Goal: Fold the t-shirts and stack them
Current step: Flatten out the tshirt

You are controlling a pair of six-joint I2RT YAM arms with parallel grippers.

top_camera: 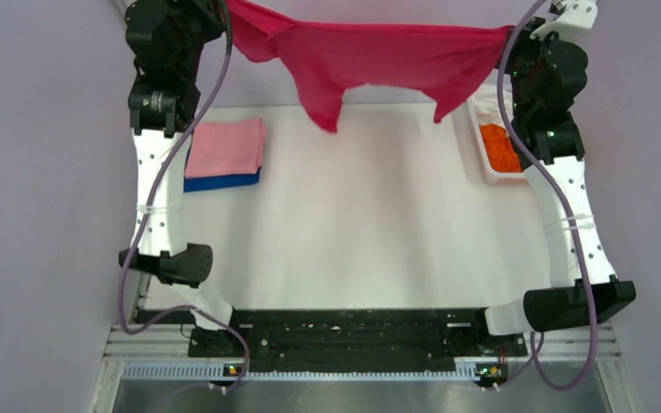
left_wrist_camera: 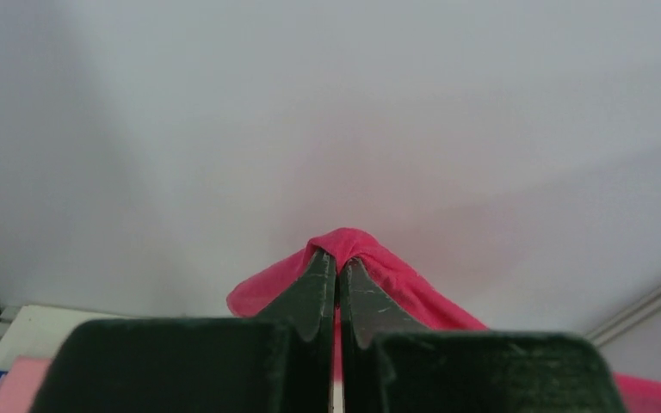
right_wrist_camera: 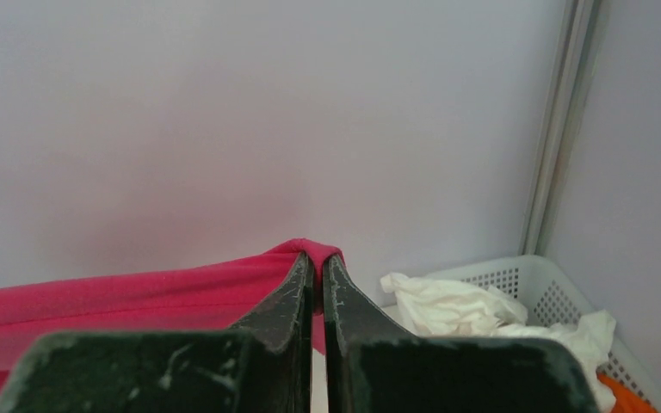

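Note:
A magenta-red t-shirt [top_camera: 370, 60] hangs stretched in the air across the far side of the table, held at both upper corners. My left gripper [left_wrist_camera: 338, 258] is shut on its left corner [left_wrist_camera: 361, 245], high at the far left. My right gripper [right_wrist_camera: 319, 260] is shut on its right corner [right_wrist_camera: 305, 251], high at the far right. On the table at the left lies a folded light pink t-shirt [top_camera: 225, 146] stacked on a folded royal blue t-shirt [top_camera: 221, 181]. An orange t-shirt [top_camera: 499, 146] and a white t-shirt [right_wrist_camera: 456, 305] lie crumpled in the basket.
The white slotted basket [top_camera: 473, 146] stands at the table's far right edge, below my right arm. A grey back wall rises close behind the hanging shirt. The white table [top_camera: 353, 232] spreads between the arms' bases.

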